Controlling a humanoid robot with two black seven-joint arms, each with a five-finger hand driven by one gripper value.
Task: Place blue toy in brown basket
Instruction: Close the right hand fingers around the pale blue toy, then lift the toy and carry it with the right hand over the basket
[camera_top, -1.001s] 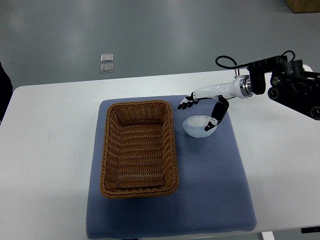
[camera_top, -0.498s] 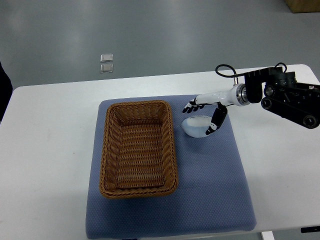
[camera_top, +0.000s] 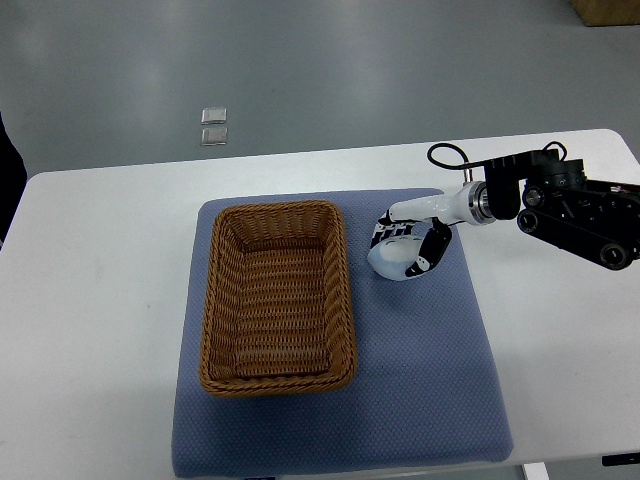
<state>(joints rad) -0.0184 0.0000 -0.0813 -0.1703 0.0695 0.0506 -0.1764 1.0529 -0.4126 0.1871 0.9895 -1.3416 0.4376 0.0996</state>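
Look at the small pale blue-white rounded toy (camera_top: 397, 258): it sits on the blue padded mat (camera_top: 430, 370), just beside the right wall of the brown woven wicker basket (camera_top: 277, 296), so it is not in the basket yet. Your right hand (camera_top: 405, 243), white with black fingertips, is wrapped around the toy, with fingers curled over its top side and the thumb pressing on its right side. That squeeze from two sides looks like a grip made for lifting, though you cannot tell if the toy is off the mat at all. The arm reaches in from the right because the toy lies on that side of the mat. The basket is empty and open on top, with its long side next to the toy, so the trip over the rim should be short. Lift high enough to clear the wicker wall first, since the toy is round and smooth and may slip. Mat and basket rest on the white counter (camera_top: 90, 300). Your left hand is not in the picture.
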